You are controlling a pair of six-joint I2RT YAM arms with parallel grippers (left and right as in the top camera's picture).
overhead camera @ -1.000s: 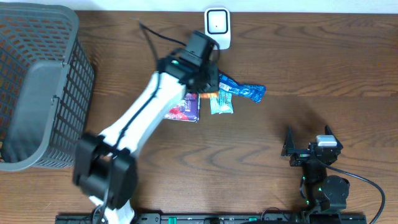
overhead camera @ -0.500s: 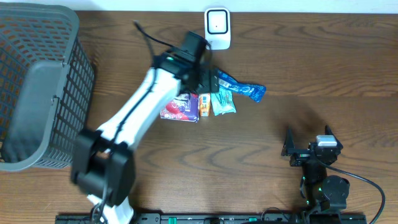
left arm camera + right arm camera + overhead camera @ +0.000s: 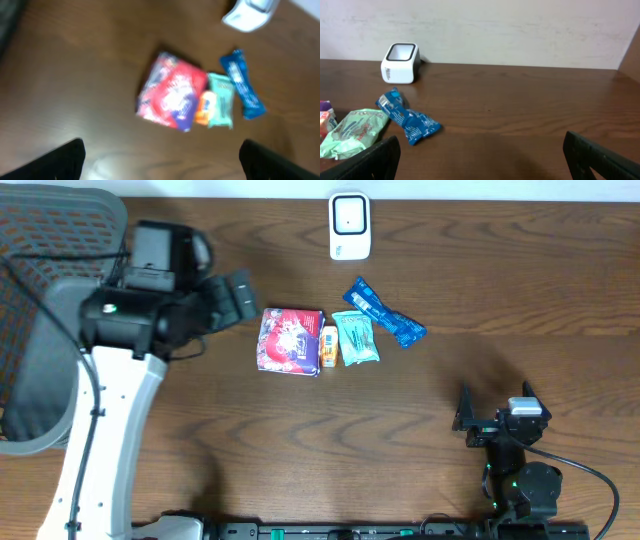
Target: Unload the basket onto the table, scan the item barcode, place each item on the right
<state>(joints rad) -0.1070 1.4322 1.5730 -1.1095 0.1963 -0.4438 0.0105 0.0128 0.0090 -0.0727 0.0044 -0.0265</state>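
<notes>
The left gripper (image 3: 236, 298) and right gripper (image 3: 497, 410) are held wide open, empty. The red-and-purple foil packet (image 3: 291, 340) should be taken by its free edge, away from the small orange pack (image 3: 328, 347).

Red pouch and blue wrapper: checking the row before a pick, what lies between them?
In the overhead view, a small orange packet and a teal packet lie between the red pouch and the blue wrapper.

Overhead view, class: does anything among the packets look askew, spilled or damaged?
Only the blue packet stands out: it lies diagonally, while the red packet, orange packet and green packet sit side by side. Nothing looks spilled or torn.
</notes>
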